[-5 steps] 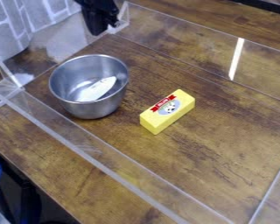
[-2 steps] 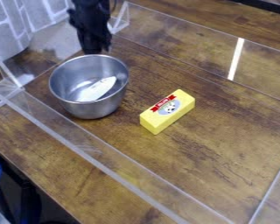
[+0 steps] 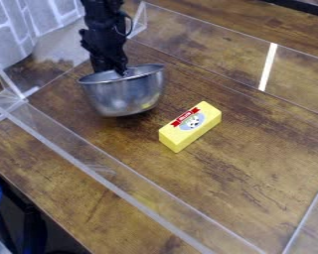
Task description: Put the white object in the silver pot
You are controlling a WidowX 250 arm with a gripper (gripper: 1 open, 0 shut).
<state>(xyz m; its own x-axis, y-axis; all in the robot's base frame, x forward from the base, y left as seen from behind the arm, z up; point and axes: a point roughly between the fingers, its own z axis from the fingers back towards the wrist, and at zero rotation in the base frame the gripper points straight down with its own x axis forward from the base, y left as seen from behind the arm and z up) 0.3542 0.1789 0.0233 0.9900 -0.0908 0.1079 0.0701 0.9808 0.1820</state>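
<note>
On the wooden counter [image 3: 229, 139] your silver pot [image 3: 123, 91] sits tipped, its near side lifted and its opening turned up and away toward the dark arm, with the yellow block [image 3: 190, 126] lying apart to its right. Your end effector [image 3: 111, 67] comes down at the pot's far rim with its jaws fully closed and nothing visibly gripped, seemingly pressing on that rim. You cannot see the white object, presumably hidden inside the tipped pot, so the placing step looks done or nearly so; your next move calls for lifting straight off the rim so the pot settles flat without spilling.
</note>
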